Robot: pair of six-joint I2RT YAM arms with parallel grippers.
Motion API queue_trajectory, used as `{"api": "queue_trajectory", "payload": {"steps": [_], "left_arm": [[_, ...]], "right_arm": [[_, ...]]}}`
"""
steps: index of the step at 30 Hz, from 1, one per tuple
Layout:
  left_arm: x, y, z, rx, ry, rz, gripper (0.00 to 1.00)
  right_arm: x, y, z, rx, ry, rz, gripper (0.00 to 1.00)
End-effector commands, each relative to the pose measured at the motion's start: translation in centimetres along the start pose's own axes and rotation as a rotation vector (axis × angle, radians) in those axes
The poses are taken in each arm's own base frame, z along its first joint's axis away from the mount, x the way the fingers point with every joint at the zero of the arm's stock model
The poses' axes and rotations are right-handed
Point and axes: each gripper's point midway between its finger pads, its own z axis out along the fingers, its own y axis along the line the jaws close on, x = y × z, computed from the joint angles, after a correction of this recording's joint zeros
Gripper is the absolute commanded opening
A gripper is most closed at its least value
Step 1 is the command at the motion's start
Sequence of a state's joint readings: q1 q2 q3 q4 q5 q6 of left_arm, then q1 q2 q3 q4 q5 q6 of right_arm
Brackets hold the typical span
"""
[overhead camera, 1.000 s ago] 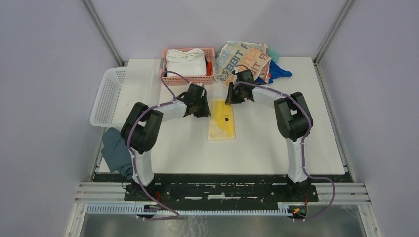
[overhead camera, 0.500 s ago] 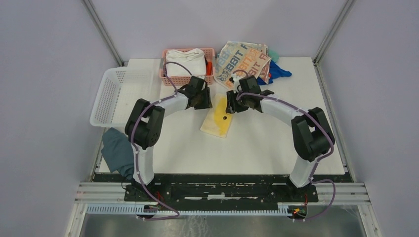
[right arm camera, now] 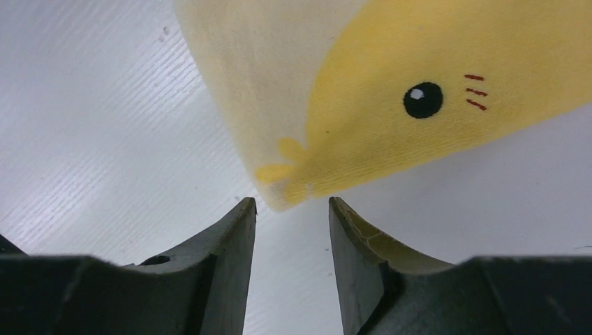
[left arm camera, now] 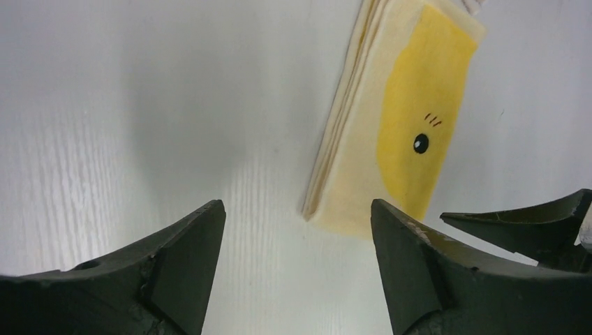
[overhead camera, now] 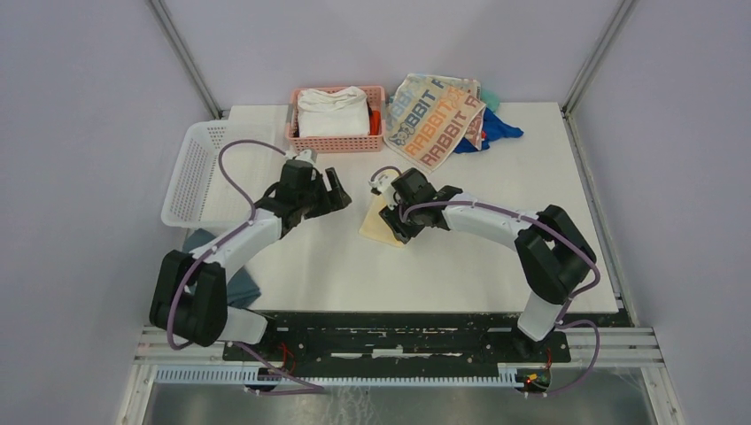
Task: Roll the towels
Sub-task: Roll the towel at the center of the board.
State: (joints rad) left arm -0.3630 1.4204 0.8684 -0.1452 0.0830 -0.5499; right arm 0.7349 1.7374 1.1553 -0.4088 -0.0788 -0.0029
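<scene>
Just ahead of the narrowly parted, empty right pincer (right arm camera: 292,209) lies the yellow towel (right arm camera: 391,84) corner; nip it low.

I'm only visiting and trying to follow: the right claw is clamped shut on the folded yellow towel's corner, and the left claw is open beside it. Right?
Not quite. The right gripper is open, not clamped: in the right wrist view the corner of the yellow towel lies just beyond its parted fingertips. The left gripper is indeed open beside it.
</scene>
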Motion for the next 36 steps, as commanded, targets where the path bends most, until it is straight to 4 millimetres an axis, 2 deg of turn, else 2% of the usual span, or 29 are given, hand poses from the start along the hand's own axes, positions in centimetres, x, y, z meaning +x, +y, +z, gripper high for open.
{"api": "queue_trajectory", "payload": {"steps": [1, 4, 8, 14, 19, 21, 25, 29, 33, 36], "left_arm": [[0.6, 0.8, -2.3, -0.016, -0.052, -0.09, 0.86], [1.6, 2.0, -3.5, -0.056, -0.062, -0.124, 0.94], [3.0, 3.0, -3.9, -0.08, -0.065, -0.174, 0.96], [4.3, 3.0, -3.2, -0.052, -0.054, -0.267, 1.0], [5.2, 3.0, -2.1, -0.073, 0.0, -0.319, 0.99], [5.7, 3.1, -1.7, -0.088, 0.026, -0.354, 0.99], [7.0, 2.9, -1.1, -0.114, 0.079, -0.417, 0.99], [7.9, 2.3, -0.6, -0.124, 0.115, -0.489, 0.97], [8.6, 1.5, -0.1, -0.124, 0.153, -0.523, 0.94], [9.0, 0.8, 0.3, -0.13, 0.173, -0.544, 0.92]], "right_arm": [[-0.8, 0.0, 0.1, 0.049, 0.011, -0.104, 0.5], [-0.7, 1.0, 0.6, 0.032, 0.026, -0.141, 0.49], [-0.5, 1.8, 1.4, 0.035, 0.047, -0.185, 0.48], [-0.1, 1.3, 2.7, 0.079, 0.093, -0.221, 0.48], [1.7, 1.1, 3.6, 0.089, 0.16, -0.225, 0.47], [2.4, 1.2, 3.8, 0.1, 0.189, -0.228, 0.43], [3.3, 2.3, 3.9, 0.071, 0.206, -0.193, 0.23], [2.7, 4.1, 3.5, -0.006, 0.161, -0.108, 0.06], [1.2, 5.5, 3.1, -0.06, 0.111, -0.034, 0.03], [0.7, 5.7, 3.3, -0.065, 0.103, -0.004, 0.03]]}}
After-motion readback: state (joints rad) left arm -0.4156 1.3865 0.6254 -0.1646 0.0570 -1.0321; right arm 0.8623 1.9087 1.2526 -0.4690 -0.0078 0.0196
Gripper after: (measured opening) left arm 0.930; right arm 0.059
